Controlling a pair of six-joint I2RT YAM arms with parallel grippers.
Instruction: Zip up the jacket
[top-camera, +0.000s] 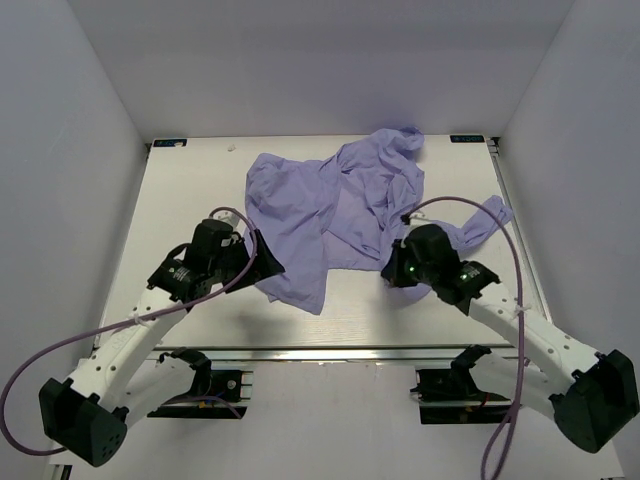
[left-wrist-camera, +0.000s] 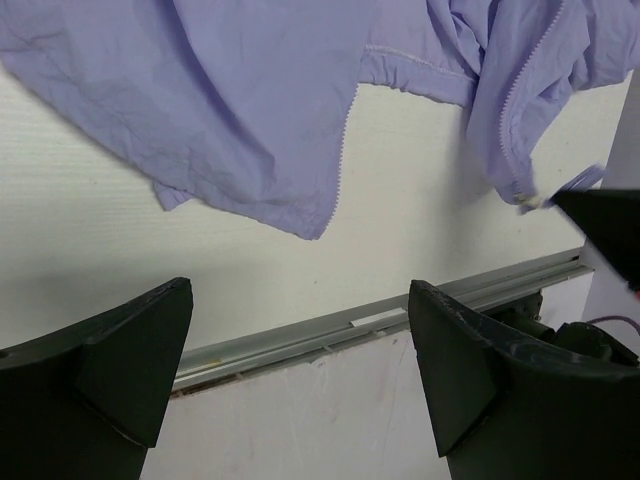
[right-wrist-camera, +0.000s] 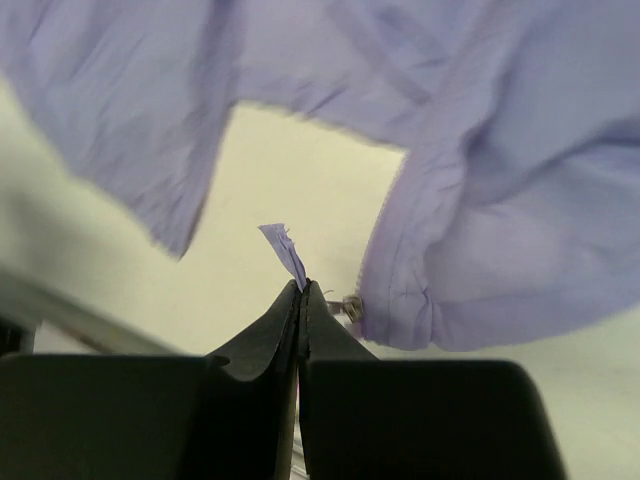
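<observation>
The lavender jacket (top-camera: 330, 215) lies crumpled and unzipped on the white table, spread from the centre to the back right. My right gripper (top-camera: 392, 272) is at its front right hem. In the right wrist view the right gripper (right-wrist-camera: 302, 290) is shut on a small lavender pull tab (right-wrist-camera: 283, 248), with the metal zipper slider (right-wrist-camera: 352, 307) just right of the fingertips at the hem corner (right-wrist-camera: 420, 310). My left gripper (top-camera: 262, 262) is open and empty, beside the front left flap. In the left wrist view the left gripper (left-wrist-camera: 300, 370) hovers well back from the table's front edge, below the flap's zipper edge (left-wrist-camera: 340, 170).
The table's metal front rail (left-wrist-camera: 350, 325) shows beyond the left fingertips in the left wrist view. White enclosure walls stand on the left, right and back. Bare tabletop (top-camera: 190, 200) lies left of the jacket. A purple cable (top-camera: 500, 215) loops over the right arm.
</observation>
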